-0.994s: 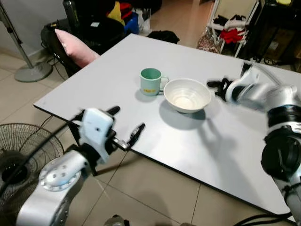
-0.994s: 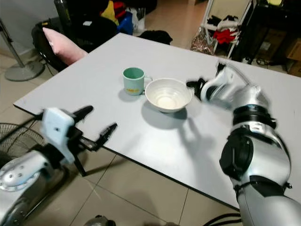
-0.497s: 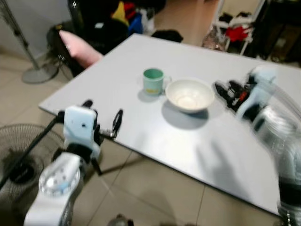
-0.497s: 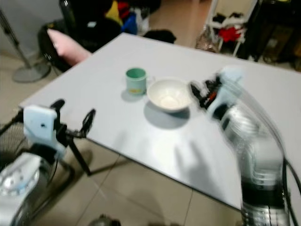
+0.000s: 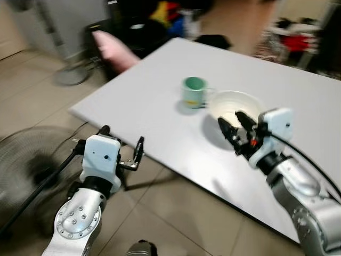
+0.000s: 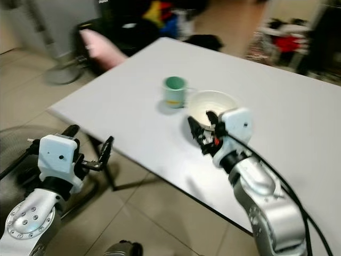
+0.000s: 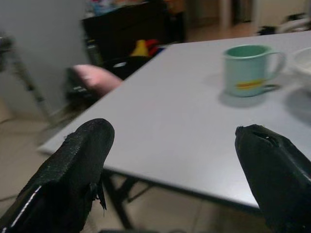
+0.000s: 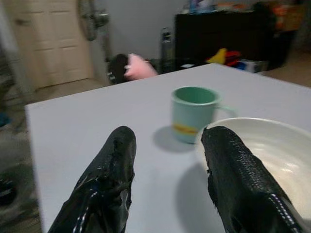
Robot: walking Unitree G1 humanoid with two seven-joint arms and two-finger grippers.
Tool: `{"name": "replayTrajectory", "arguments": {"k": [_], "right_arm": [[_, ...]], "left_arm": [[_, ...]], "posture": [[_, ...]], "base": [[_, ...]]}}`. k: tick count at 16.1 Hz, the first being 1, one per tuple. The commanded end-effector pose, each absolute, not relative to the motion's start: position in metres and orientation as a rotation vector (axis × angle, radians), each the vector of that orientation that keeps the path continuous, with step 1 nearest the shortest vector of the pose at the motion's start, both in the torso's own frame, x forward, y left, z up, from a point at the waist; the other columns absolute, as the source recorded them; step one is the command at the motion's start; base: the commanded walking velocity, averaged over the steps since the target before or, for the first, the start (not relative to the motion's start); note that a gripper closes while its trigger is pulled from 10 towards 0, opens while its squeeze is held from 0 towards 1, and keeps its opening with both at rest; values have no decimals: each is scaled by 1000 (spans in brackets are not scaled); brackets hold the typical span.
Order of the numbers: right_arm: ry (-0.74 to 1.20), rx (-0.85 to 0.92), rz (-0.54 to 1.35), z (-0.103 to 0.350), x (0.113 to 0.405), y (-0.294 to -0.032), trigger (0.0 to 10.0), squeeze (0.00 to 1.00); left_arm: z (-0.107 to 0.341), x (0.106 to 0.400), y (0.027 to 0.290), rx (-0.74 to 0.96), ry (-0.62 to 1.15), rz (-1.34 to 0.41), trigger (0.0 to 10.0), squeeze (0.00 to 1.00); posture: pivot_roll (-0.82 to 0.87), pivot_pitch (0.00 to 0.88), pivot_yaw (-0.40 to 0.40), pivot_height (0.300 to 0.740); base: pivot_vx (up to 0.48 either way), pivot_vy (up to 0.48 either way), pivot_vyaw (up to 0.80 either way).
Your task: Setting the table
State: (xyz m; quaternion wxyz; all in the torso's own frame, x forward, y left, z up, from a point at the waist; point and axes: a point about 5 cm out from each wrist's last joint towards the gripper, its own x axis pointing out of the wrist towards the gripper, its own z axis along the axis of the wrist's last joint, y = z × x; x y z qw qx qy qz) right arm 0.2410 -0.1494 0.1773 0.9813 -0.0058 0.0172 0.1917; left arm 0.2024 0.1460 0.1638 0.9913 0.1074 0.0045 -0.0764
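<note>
A green mug (image 5: 194, 92) stands on the white table (image 5: 160, 101), with a white bowl (image 5: 234, 103) just to its right. My right gripper (image 5: 233, 126) hangs open over the table at the bowl's near rim, holding nothing; in the right wrist view its fingers (image 8: 107, 179) frame the mug (image 8: 193, 113) and the bowl (image 8: 262, 150). My left gripper (image 5: 121, 145) is open and empty just off the table's near-left edge, over the floor. Its wrist view looks across the table (image 7: 160, 131) to the mug (image 7: 248, 70).
A pink cushion (image 5: 114, 48) lies on a dark chair beyond the table's far left corner. A floor fan (image 5: 29, 170) stands on the tiles at my left. Clutter and a rack sit behind the table.
The camera has swung, shifting the whole scene. My right gripper has come from beside the bowl's right to its near side. The left gripper stays above table height off the table edge.
</note>
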Motion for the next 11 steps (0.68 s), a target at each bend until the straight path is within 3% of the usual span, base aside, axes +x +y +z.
{"name": "replayTrajectory", "arguments": {"k": [1, 11], "right_arm": [[12, -18, 381, 179, 239, -148, 10000, 0], [12, 26, 358, 168, 228, -142, 10000, 0]], "left_arm": [[169, 200, 148, 220, -21, -126, 10000, 0], [168, 196, 150, 239, -6, -107, 10000, 0]], "posture": [[-16, 36, 65, 740], [7, 54, 94, 740]], "base": [[0, 0, 800], [0, 0, 800]]}}
